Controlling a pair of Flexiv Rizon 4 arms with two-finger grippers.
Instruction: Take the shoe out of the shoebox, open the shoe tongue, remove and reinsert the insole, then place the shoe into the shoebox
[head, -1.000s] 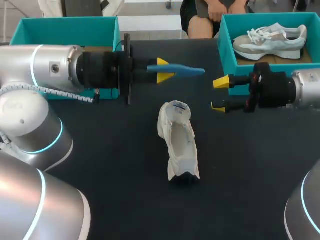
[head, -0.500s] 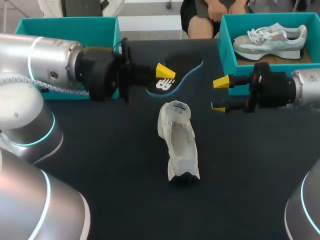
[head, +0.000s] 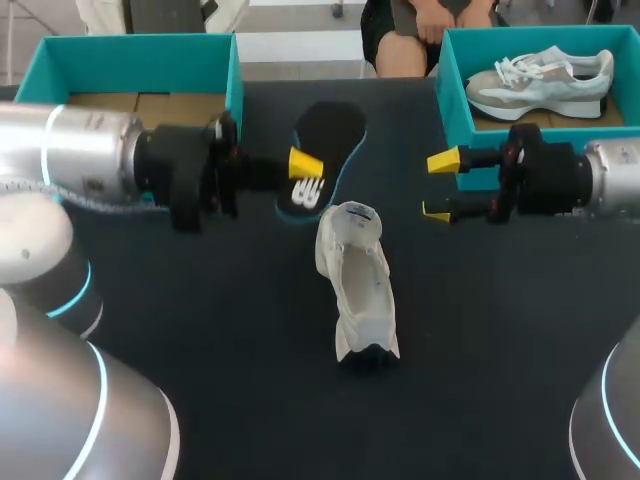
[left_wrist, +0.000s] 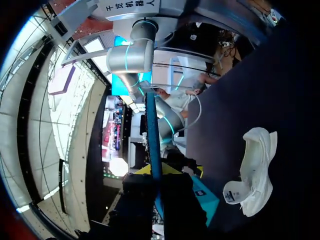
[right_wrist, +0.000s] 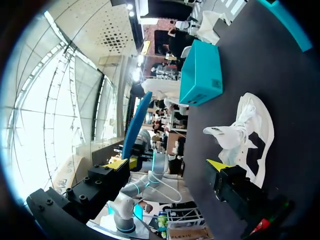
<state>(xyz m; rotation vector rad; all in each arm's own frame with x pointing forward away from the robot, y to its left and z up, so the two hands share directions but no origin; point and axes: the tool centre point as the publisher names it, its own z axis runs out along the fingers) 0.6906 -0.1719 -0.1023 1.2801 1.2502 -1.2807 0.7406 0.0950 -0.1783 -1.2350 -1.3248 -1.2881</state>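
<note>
The white shoe lies on the black table, opening up, toe toward the far side. My left gripper hovers just beyond the toe, shut on the heel end of the black insole, which lies flat with its blue rim showing. The left wrist view has the insole edge-on between the fingers of that gripper, with the shoe off to one side. My right gripper is open and empty, right of the shoe's toe. In its wrist view the shoe lies ahead of that gripper.
A teal shoebox at the back right holds a second, grey-and-white shoe. Another teal box stands at the back left, behind my left arm; the right wrist view has that box beyond the shoe.
My left gripper has drawn back to the left and turned, so the insole went from edge-on to lying flat and closer to the shoe's toe. The right arm has kept still.
</note>
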